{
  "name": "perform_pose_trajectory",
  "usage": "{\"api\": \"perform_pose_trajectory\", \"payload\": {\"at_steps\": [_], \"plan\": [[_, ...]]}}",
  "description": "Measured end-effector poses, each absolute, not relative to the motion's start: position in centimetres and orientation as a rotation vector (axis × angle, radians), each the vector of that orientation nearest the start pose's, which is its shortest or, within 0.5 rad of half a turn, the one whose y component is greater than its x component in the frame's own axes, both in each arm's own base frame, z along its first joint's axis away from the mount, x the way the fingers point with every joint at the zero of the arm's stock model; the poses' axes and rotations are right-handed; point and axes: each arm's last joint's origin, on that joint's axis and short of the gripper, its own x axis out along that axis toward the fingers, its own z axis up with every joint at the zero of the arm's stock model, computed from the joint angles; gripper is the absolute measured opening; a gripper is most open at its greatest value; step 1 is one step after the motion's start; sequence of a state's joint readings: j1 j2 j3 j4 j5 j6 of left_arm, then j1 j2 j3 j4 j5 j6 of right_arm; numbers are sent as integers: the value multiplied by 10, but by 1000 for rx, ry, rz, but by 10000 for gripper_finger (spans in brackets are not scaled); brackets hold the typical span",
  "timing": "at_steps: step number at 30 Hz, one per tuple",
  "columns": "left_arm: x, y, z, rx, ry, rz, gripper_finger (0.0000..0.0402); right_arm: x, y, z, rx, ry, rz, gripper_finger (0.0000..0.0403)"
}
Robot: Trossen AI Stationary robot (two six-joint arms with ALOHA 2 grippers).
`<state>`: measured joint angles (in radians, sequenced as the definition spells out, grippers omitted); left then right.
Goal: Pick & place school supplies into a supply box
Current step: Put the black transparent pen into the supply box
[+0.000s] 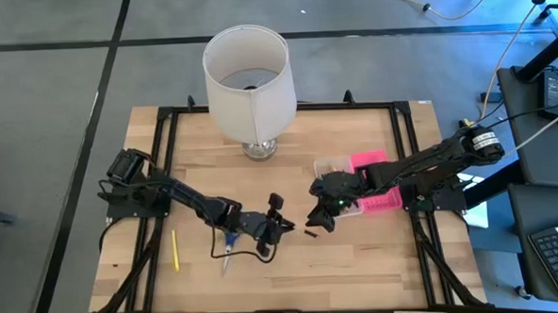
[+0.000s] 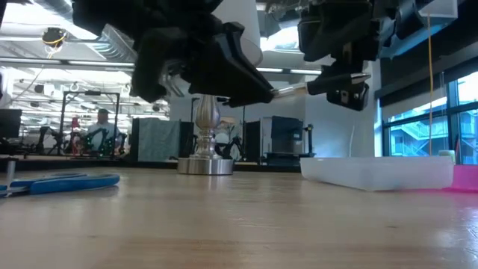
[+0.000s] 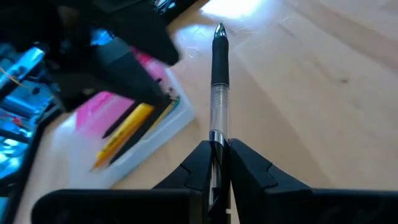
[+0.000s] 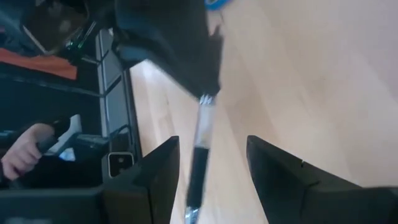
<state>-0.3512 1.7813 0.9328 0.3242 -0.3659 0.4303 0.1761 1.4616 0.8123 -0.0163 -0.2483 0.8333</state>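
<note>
Left wrist view: the left gripper [image 3: 219, 163] is clamping a clear-barrelled pen [image 3: 219, 93], pointing it toward the right gripper [image 4: 208, 171], whose fingers are standing apart on either side of the pen's tip. Beyond, the pink-lidded supply box [image 1: 373, 201] is holding yellow pencils [image 3: 127, 127]; blue-handled scissors [image 2: 63, 181] and another yellow pencil [image 1: 176, 250] are lying on the table [image 1: 359, 257] near the left arm.

We are seeing a pale, shiny wooden table [image 1: 359, 257] and a glossy clear-plastic pen [image 3: 219, 93]. We are noticing the supply box [image 2: 377, 172] looking translucent plastic, its lid [image 1: 372, 162] bright pink.
</note>
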Motion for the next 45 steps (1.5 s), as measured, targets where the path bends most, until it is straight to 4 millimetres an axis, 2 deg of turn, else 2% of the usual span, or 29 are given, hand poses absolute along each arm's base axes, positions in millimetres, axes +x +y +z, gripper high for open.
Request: {"api": "perform_pose_trajectory", "payload": {"at_steps": [7,14,28,31,36,45], "plan": [[351,-106,174,660,498,-17,33,295,60,198,820,838,107,191],[351,-104,175,707,505,6,38,295,60,198,816,840,107,182],[350,-104,176,754,515,66,39,293,60,195,820,870,103,50],[349,-106,176,746,512,68,41,293,60,195,821,868,99,41],[348,-110,176,741,510,68,60,293,59,195,837,867,75,43],[345,-114,176,704,512,71,119,292,59,194,836,885,55,41]]}}
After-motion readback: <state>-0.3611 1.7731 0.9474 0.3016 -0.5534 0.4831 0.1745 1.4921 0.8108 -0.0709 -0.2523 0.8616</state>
